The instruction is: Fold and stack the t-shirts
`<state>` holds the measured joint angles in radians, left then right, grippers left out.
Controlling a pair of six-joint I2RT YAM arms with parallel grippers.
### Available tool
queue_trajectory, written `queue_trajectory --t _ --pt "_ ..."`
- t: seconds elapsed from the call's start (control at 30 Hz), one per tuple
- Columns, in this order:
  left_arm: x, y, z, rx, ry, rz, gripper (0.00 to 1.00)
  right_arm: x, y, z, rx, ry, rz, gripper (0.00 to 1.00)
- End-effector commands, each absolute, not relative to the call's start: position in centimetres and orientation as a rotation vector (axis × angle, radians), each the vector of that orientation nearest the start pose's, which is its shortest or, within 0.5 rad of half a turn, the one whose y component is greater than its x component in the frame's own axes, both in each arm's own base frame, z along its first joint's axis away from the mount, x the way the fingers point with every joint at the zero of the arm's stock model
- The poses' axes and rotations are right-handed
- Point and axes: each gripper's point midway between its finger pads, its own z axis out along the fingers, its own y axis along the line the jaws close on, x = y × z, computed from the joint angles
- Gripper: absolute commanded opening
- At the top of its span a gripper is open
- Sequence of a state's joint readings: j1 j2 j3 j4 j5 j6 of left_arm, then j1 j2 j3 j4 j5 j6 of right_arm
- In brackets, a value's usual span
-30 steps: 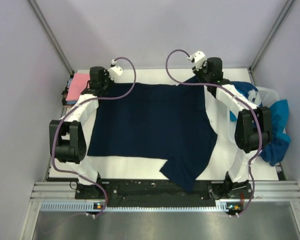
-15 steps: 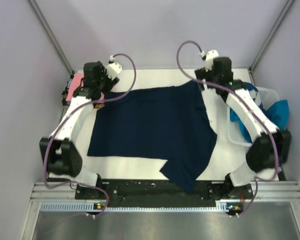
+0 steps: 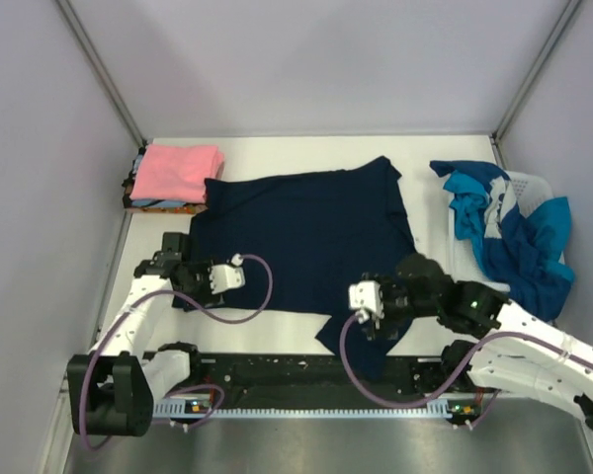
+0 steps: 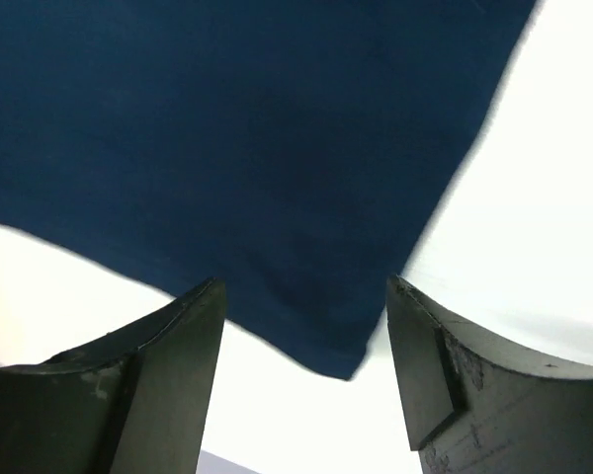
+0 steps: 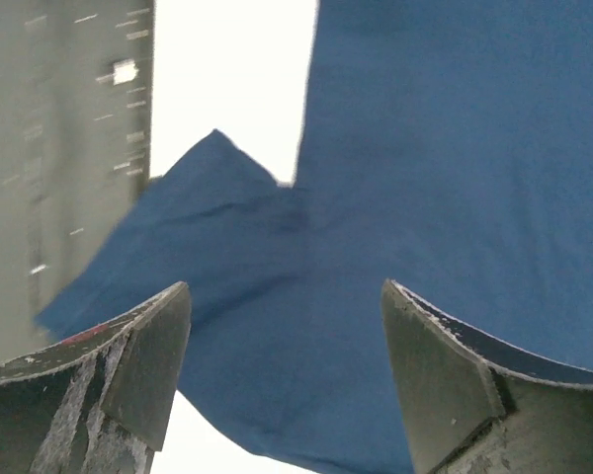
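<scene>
The dark navy t-shirt (image 3: 306, 232) lies spread flat on the white table (image 3: 277, 153). My left gripper (image 3: 175, 279) is open and empty, low over the shirt's near-left corner; in the left wrist view that corner (image 4: 346, 360) sits between my fingers, under the gripper (image 4: 305, 286). My right gripper (image 3: 381, 324) is open and empty over the near-right sleeve; in the right wrist view the gripper (image 5: 285, 286) is above the navy cloth (image 5: 445, 148), with the sleeve (image 5: 208, 227) to the left. A folded pink shirt (image 3: 178, 170) tops a small stack at the far left.
A white slatted basket (image 3: 531, 184) at the right edge holds crumpled teal/blue and white shirts (image 3: 504, 237) that spill over its side. Orange and light blue edges (image 3: 158, 204) show under the pink shirt. A metal rail (image 3: 306, 373) runs along the near table edge.
Both arms have swung back from the shirt's far corners to its near edge. The shirt now lies free, its far edge a little nearer at the left.
</scene>
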<state>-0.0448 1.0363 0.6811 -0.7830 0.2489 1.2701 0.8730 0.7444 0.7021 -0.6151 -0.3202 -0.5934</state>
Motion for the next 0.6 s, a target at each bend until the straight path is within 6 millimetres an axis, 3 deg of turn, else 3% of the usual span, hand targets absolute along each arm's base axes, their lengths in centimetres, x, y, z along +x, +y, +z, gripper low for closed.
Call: queue_trajectory --t 0.0,0.1,0.2,0.33,0.43,0.5,0.57 --pt "21.3 0.1 4.4 1.87 2.005 0.091 0.71 7.4 20.4 11.3 -2.086 1.376 0.541 0.75" --pt "22.5 0.9 3.2 1.835 2.016 0.179 0.72 4.8 19.7 8.2 -2.304 1.314 0.527 0.75" --pt "23.7 2.2 2.6 1.758 2.065 0.237 0.72 3.0 18.5 6.4 -2.451 1.294 0.551 0.75" --pt "24.3 3.3 1.7 1.735 2.11 0.258 0.72 1.9 17.7 4.4 -2.563 1.195 0.565 0.75" --pt "24.3 3.3 1.0 1.743 2.133 0.23 0.69 2.3 18.9 3.8 -2.527 1.126 0.542 0.73" --pt "23.9 3.0 0.7 1.75 2.151 0.18 0.62 2.2 20.5 3.8 -2.456 1.101 0.568 0.68" --pt "23.6 2.8 0.6 1.733 2.177 0.15 0.43 1.9 21.7 3.5 -2.401 1.101 0.61 0.57"
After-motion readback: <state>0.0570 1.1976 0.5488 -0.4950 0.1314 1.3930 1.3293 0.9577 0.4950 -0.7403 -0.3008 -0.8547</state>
